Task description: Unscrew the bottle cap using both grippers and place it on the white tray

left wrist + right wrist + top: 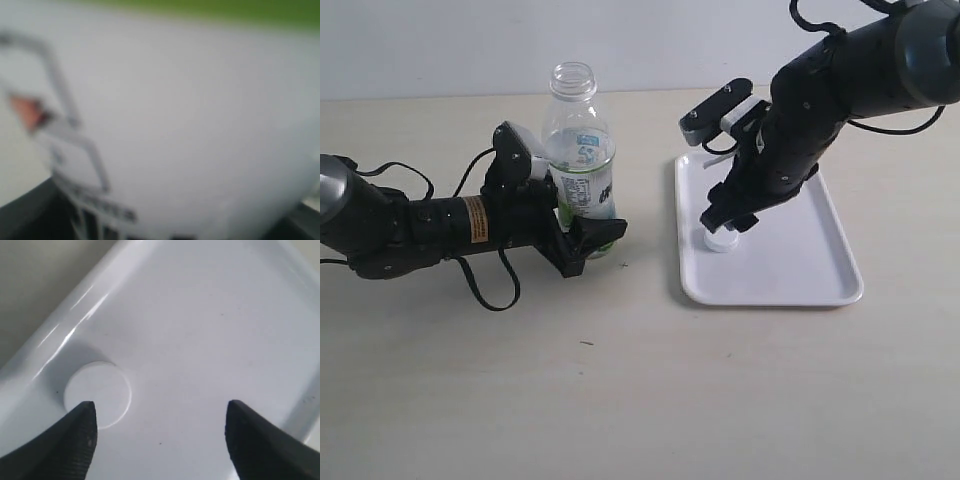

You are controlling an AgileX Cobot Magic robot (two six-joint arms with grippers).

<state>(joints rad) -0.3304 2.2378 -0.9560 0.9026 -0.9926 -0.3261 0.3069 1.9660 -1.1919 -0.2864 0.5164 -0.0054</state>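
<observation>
Black, finely ribbed fingertips [80, 440] of the right gripper [160, 440] stood spread wide, holding nothing. Just beside one fingertip, the bottle cap [97, 395], a smooth white disc, lay flat on the glossy white tray [800, 265] near its rounded rim. The left gripper [582, 238] was clamped on the lower body of the clear, uncapped bottle [578, 130], which stood upright on the table [620, 380]. The left wrist view was blurred; apparently the label filled it.

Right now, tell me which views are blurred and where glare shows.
Left wrist view: badly out of focus, the bottle fills it as a pale smear. Right wrist view: sharp, with glare streaks along the white tray rim beside the bottle cap. Exterior view: evenly lit, sharp.
</observation>
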